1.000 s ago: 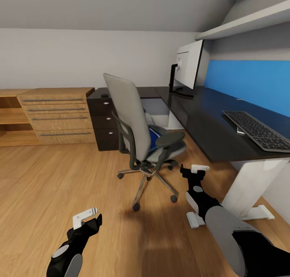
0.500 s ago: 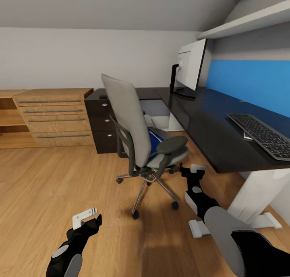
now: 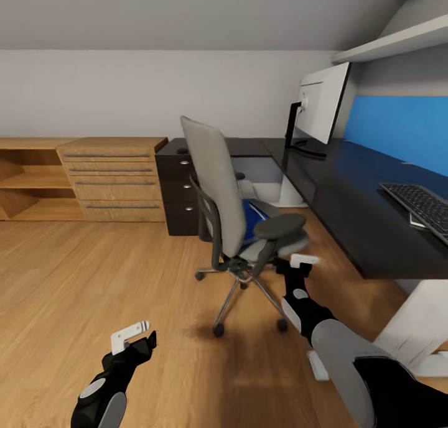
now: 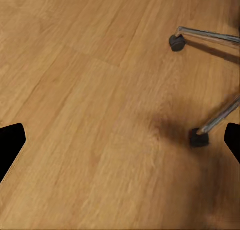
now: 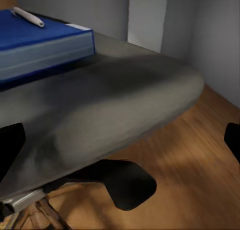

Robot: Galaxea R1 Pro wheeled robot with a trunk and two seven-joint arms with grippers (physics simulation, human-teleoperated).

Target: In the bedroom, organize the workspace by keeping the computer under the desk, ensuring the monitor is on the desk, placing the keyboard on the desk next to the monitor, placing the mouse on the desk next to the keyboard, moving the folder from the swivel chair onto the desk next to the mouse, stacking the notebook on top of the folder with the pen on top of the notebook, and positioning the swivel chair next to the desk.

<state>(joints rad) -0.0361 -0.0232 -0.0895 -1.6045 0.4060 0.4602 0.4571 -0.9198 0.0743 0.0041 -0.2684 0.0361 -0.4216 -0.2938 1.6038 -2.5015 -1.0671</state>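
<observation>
Fingers of the right gripper (image 3: pixel 297 262) are spread apart, holding nothing, just beside the front edge of the chair (image 3: pixel 236 210) seat. The left gripper (image 3: pixel 132 335) hangs low over the floor (image 3: pixel 93 279), its fingers also apart. A blue folder (image 5: pixel 37 42) lies on the seat with a pen (image 5: pixel 27 16) on top. On the table (image 3: pixel 354 210) stand the monitor (image 3: pixel 322 107) and, well apart from it, the keyboard (image 3: pixel 420 207).

wooden dresser (image 3: pixel 115 179), black drawer cabinet (image 3: pixel 180 188), shelf (image 3: pixel 398 42)
</observation>
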